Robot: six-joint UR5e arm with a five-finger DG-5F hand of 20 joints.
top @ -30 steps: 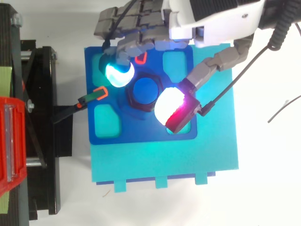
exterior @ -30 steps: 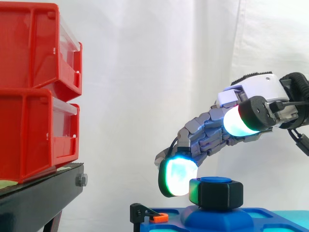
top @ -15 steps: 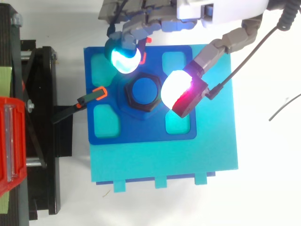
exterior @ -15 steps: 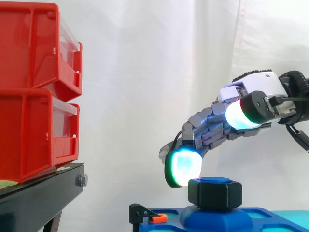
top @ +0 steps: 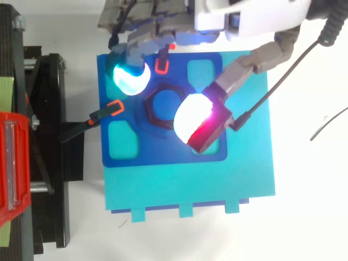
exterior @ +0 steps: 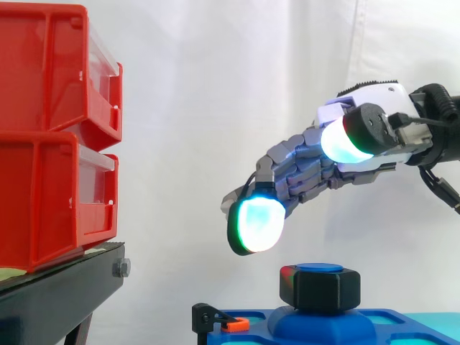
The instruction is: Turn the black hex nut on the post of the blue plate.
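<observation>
Hand [exterior: 309, 169] up above the nut [exterior: 320, 289], fingers spread wide, holding nothing. Nut sitting on the post [exterior: 318, 269] in the middle of the plate [top: 125, 152] (no pad touching it). Could come down crooked and bump the top. Could slip off the flat sides if squeezed too softly, so no turn.

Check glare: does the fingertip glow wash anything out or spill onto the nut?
Side view: the cyan-white pad of the hand hangs clear above the black hex nut, whose upper left corner catches a faint coloured tint; the white curtain is evenly lit. Top view: the other pad burns out to white with a red edge and covers part of the nut.
</observation>
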